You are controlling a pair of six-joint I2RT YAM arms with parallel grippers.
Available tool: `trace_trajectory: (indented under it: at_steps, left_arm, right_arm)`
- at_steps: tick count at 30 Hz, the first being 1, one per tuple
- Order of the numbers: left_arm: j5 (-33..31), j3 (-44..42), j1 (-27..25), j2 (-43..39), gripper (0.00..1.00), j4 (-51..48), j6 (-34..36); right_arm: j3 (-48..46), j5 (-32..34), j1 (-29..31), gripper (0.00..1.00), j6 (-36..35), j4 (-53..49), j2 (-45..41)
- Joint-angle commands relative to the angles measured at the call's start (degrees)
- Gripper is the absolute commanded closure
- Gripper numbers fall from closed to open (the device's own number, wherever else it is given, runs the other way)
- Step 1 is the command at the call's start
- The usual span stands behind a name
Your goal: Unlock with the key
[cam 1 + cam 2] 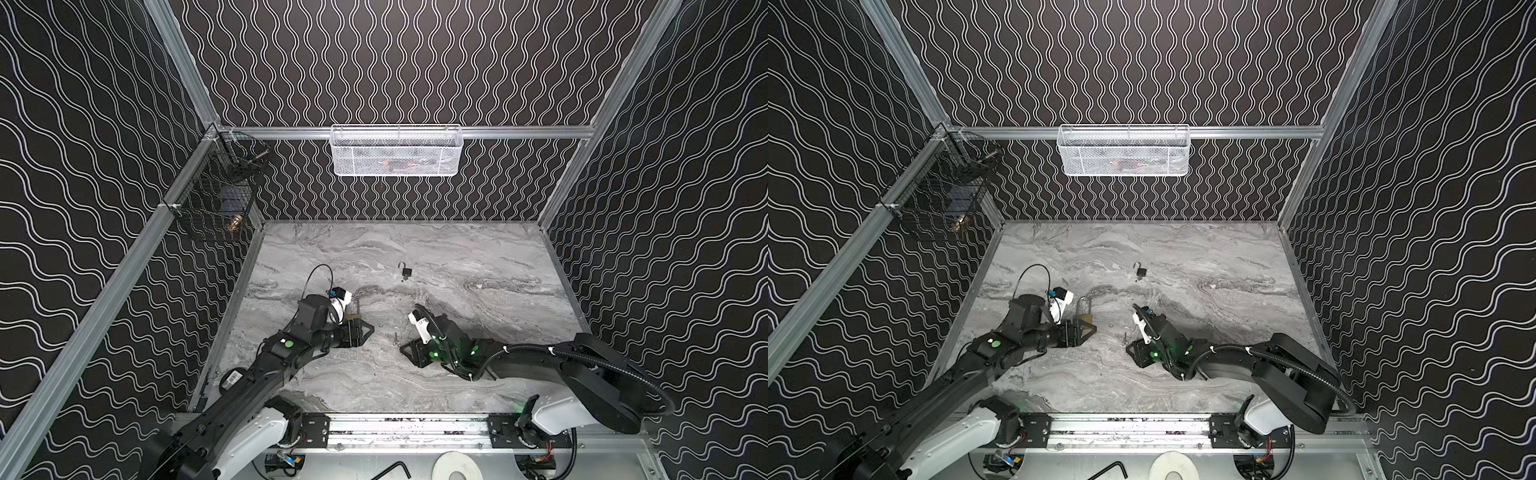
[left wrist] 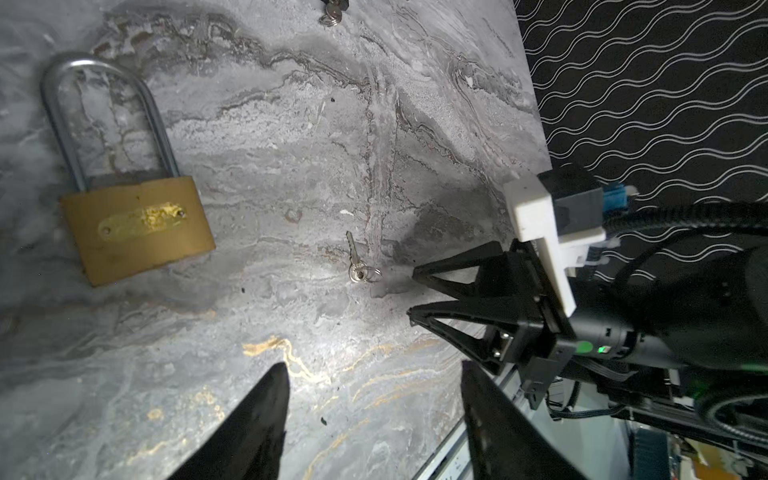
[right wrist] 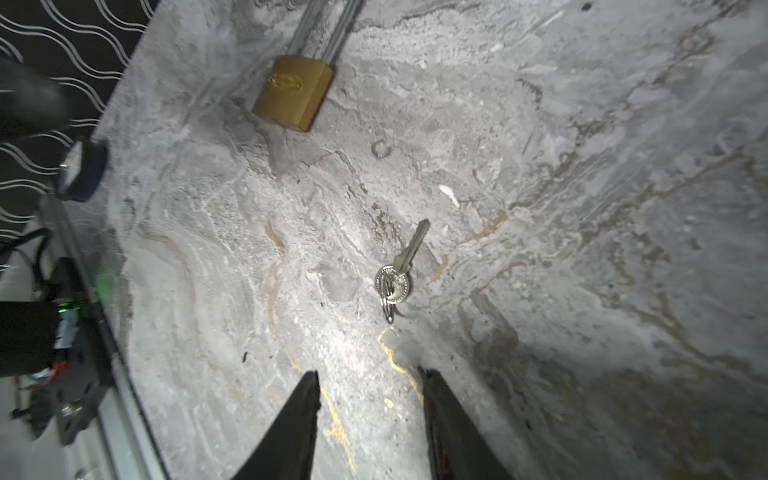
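Lying just beyond the spread, empty right gripper (image 3: 368,371), the key (image 3: 399,270) touches neither jaw.

A white mesh basket (image 1: 357,163) hangs on the back rail (image 1: 519,132). A black wire basket (image 1: 216,199) hangs in the back left corner, something brass-coloured inside. On the grey marbled bench (image 1: 478,257) lies a small black lock (image 1: 406,272), shackle open. A white disc (image 1: 455,465) lies off the bench's near edge.

Paired overhead views, wrist cameras close above table (image 2: 291,145)
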Motion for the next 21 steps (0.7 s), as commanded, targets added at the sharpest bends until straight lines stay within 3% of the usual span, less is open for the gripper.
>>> trace_trajectory:
  at_steps: [1,9,14,21]
  left_arm:
    - [0.7,-0.5,0.1,-1.8,0.35,0.9,-4.7]
    - [1.2,-2.0,0.1,-3.4,0.35,1.4,-5.3]
    - [1.0,-3.0,0.0,-3.7,0.35,2.1,-6.3]
    - [1.9,-3.7,0.0,-0.9,0.36,5.9,-7.0]
  right_arm:
    - [0.8,4.7,1.1,0.58,1.8,2.3,1.1]
    - [5.9,6.3,1.3,0.68,0.0,-0.1,7.1]
    - [7.9,5.3,1.4,0.82,-0.1,-1.3,9.5]
    - [7.5,6.1,1.5,0.82,0.5,-3.0,8.8]
